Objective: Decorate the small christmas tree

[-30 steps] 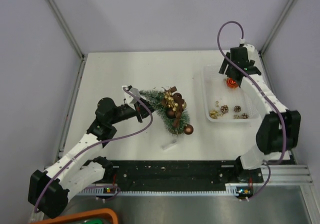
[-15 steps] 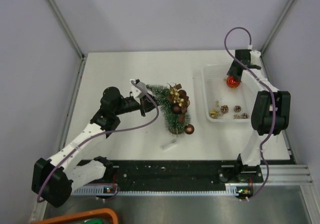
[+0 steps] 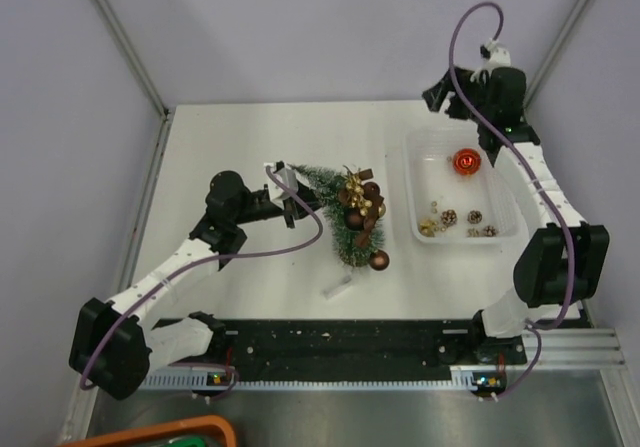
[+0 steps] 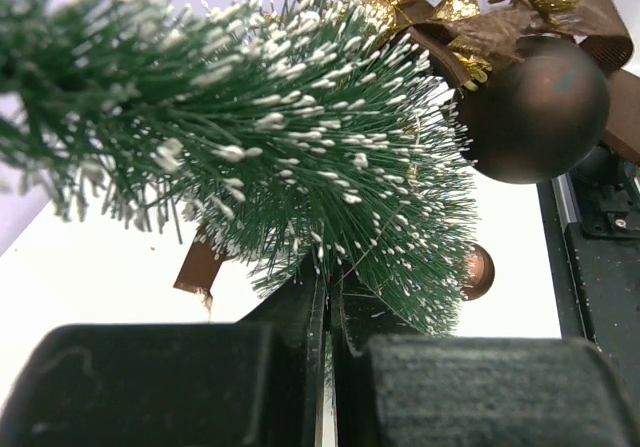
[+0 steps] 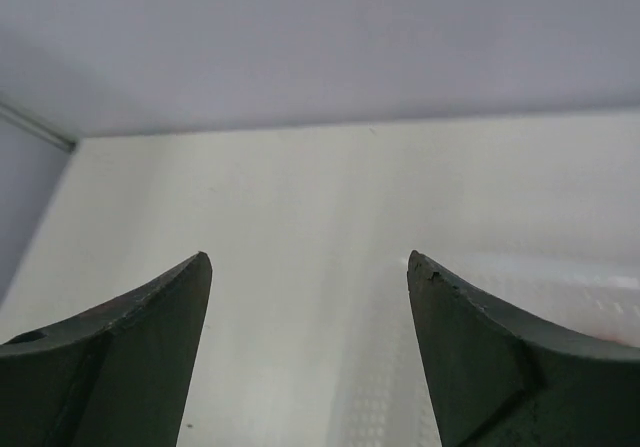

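Small christmas tree [image 3: 335,212]: near the middle of the table [image 3: 230,137], between the left arm's tip and the clear tray. From the top view its thin tip points to the far left and its broad end lies toward the near edge. I cannot tell whether its base sits flat.
Tree surface: dark green bristles with whitish tips, filling most of the left wrist view.
Decorations on the tree: a gold sprig [image 3: 350,182] and dark brown baubles [image 3: 360,202] clustered on its right side, with a strip of brown ribbon [image 4: 200,267] hanging under the bristles.
Loose brown bauble [image 3: 378,259]: just beside the broad end of the tree, on its right.
Left pincer [image 3: 290,199]: at the upper part of the tree, pressed together with only a thin slit between the fingers [image 4: 160,387], its tips buried in the bristles and pinching them.
Right pincer [image 3: 440,97]: raised near the far right corner, beyond the tray's far edge, spread wide with nothing between the fingers [image 5: 120,357]. Its camera looks across bare table toward the back wall.
Clear tray [image 3: 412,172]: on the right side of the table, well apart from the tree.
Tray contents: a red bauble [image 3: 466,161] at the far end. Several small gold and brown ornaments [image 3: 450,217] lie at the near end, too small to tell apart.
Small pale piece [image 3: 338,287]: on the table, near the tree's broad end, toward the arm bases.
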Tool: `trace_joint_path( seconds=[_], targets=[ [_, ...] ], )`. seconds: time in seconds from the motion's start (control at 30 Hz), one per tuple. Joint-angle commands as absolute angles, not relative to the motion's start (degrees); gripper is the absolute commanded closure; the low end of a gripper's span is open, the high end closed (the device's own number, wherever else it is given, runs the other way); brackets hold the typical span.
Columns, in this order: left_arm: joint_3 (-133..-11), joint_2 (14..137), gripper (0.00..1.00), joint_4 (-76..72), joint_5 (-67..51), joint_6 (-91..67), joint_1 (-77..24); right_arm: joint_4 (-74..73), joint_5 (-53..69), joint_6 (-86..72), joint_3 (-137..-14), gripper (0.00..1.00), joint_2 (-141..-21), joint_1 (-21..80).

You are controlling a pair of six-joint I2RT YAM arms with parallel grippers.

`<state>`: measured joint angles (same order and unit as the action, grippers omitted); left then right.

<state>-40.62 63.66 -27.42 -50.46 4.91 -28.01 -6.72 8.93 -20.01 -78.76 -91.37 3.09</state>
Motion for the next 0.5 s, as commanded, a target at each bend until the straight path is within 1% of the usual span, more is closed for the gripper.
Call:
trace_joint_path(
  seconds=[0.0,0.1,0.17,0.3,0.37,0.47],
  targets=[
    [-39.99,63.64,1.0,-33.31,-53.53,6.06,-27.69,4.48,38.53,-19.24,-91.47,0.23,-88.32,4.04],
    [-39.46,63.28,1.0,-33.05,-53.96,6.5,-27.6,5.01,50.93,-19.52,-97.63,0.25,-90.61,6.58],
    [-39.38,63.46,1.0,-32.87,-54.4,6.77,-27.69,3.0,56.4,-18.12,-102.19,0.25,-91.93,8.87],
    [-39.29,63.81,1.0,-33.05,-55.02,7.29,-27.77,-7.27,64.31,-11.53,-110.37,0.25,-94.56,14.4],
    [-39.02,63.9,1.0,-33.66,-54.58,7.47,-27.69,-9.75,68.71,-9.85,-112.75,0.24,-95.45,16.43],
    [-39.02,63.98,1.0,-33.75,-55.28,7.74,-27.69,-16.67,71.01,-4.68,-115.39,0.23,-95.97,19.76]
  ],
)
